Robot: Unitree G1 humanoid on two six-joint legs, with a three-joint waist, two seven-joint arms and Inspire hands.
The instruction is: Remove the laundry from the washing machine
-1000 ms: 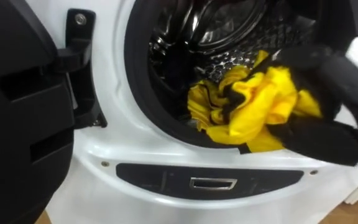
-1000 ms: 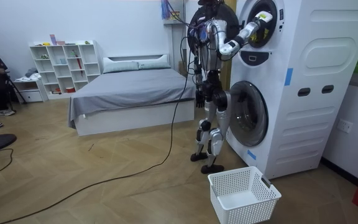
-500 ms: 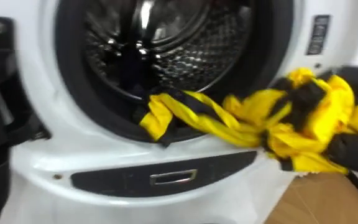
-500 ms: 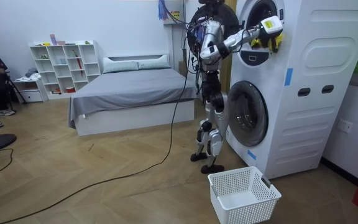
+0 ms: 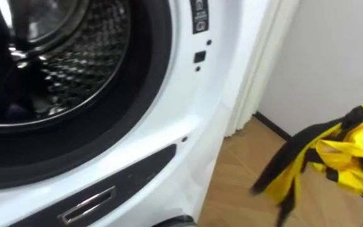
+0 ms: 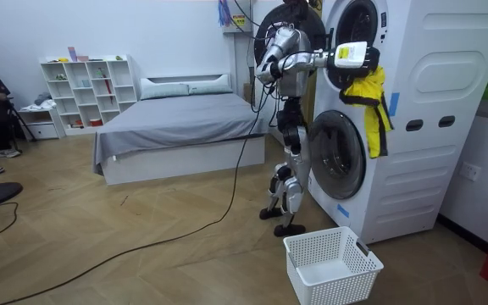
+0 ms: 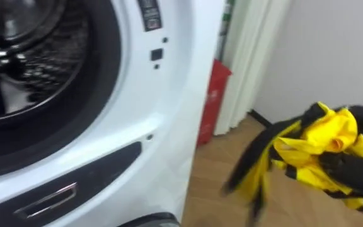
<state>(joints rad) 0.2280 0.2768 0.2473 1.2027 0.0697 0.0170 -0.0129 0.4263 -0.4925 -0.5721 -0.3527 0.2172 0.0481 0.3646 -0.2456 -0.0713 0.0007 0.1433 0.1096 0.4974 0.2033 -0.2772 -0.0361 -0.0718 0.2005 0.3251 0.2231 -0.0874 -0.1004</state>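
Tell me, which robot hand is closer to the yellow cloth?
Right. The right hand grips the cloth and holds it out beside the washer. The left hand is not at the cloth; nothing else touches it.

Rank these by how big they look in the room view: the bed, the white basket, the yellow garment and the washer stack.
Largest: washer stack.
Then bed.
Then white basket, though nearness to the camera flatters it.
Smallest: yellow garment, held by the right hand.

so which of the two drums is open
The upper drum: its door is swung out beside the robot's head. The lower drum is shut behind its glass door.
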